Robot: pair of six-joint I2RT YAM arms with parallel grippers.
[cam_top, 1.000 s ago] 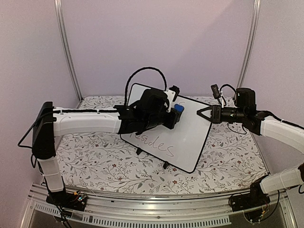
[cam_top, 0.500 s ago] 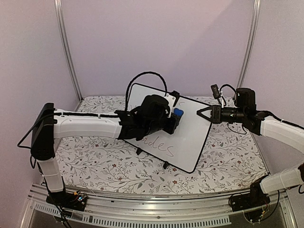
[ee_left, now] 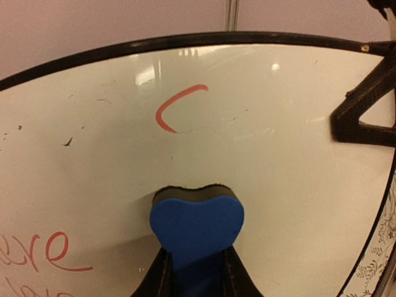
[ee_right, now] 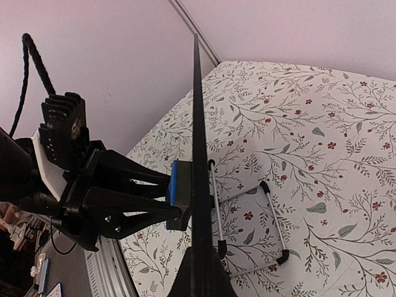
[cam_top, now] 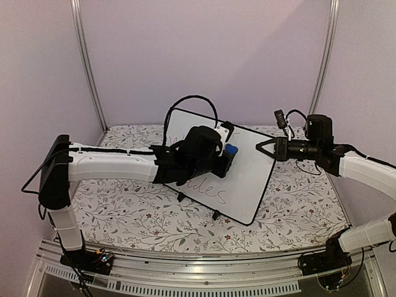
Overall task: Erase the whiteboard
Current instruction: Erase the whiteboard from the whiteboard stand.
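Right, top view first: the whiteboard point(cam_top: 247, 179) stands tilted on the floral desk point(cam_top: 124, 210), its long axis running from far left to near right. Your left claw point(cam_top: 228, 154) is on the face, closed on the blue eraser point(cam_top: 231, 150). Your right claw point(cam_top: 263, 148) is at the board's right short edge and looks pinched onto it, steadying it.

Now the left wrist: the eraser point(ee_left: 197, 223) is squeezed between the 2 fingers point(ee_left: 158, 278) and pressed flat to the whiteboard point(ee_left: 278, 179). 1 reddish arc point(ee_left: 176, 106) sits above it with faint smears beside, and the handwriting point(ee_left: 43, 250) is low on the left. The right claw point(ee_left: 365, 120) shows dark at the right rim.

Over to the right wrist: the whiteboard point(ee_right: 197, 124) is edge-on and runs straight into that claw's grip at the bottom. The eraser point(ee_right: 175, 185) touches its left face, and the wire stand point(ee_right: 247, 216) props it from behind.

So the left arm is your nearer worker. The bulk of the text lies down and left of the pad, so I'd sweep that way along the long axis.
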